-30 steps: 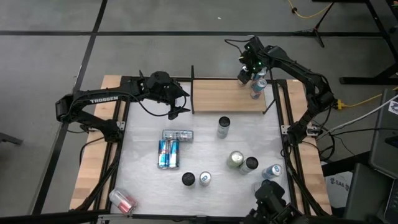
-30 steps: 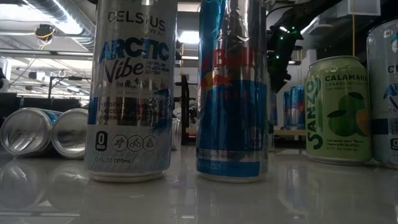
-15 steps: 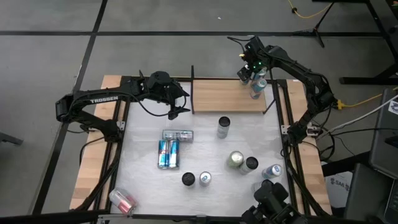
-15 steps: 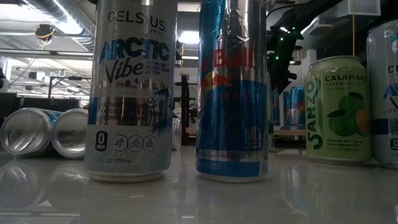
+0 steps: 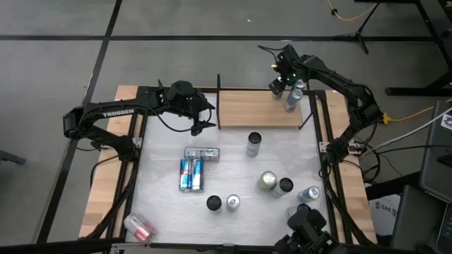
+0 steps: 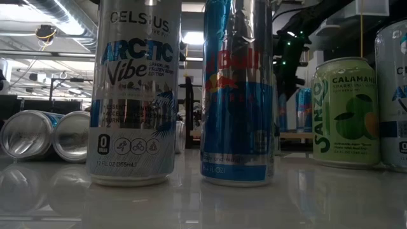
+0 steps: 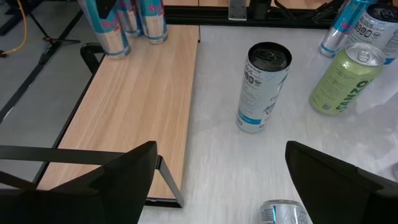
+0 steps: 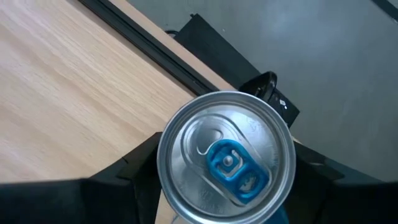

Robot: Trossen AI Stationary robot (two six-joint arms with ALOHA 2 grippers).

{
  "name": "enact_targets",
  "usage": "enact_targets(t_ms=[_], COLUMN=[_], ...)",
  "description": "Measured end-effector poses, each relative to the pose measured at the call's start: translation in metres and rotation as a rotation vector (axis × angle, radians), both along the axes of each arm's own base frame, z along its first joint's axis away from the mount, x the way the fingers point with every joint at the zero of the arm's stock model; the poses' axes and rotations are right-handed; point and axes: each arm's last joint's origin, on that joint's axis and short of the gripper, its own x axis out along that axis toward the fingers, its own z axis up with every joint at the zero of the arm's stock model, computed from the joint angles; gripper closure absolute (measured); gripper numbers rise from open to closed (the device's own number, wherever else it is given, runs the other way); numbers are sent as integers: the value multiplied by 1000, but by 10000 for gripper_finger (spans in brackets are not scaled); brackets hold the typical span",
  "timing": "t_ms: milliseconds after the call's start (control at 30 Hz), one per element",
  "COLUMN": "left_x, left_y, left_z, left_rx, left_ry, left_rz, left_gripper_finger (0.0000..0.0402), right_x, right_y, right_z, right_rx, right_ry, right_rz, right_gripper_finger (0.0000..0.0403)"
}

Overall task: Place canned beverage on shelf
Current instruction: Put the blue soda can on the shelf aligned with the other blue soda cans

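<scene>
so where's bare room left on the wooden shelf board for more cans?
The light-brown wooden shelf board is bare from its left black upright across to the blue-and-silver cans crowded at its right end, where the right gripper grips one.

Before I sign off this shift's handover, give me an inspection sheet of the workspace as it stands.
Surface: pale table, wooden strips along its sides.
Job's things: shelf at far edge; cans on its right end.
Clutter: upright cans mid-table, green can among them; cans lying flat; one fallen can at near left corner.
Grippers: right gripper part open around blue-tab can over the shelf; left gripper open, empty.
Cables: yellow cable on floor.
Surroundings: grey floor; nobody seen.
</scene>
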Motion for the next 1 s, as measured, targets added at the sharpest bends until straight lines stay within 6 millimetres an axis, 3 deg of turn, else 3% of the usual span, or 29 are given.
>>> enact_targets(t_ms=[1000], left_x=[0], left_y=[0], left_z=[0], left_rx=[0], left_ry=[0], left_rz=[0], left_gripper_finger=[56], right_x=[1], right_y=[0], right_z=[-1], right_rx=[24], right_ry=[-24], right_rz=[18], right_gripper_finger=[161])
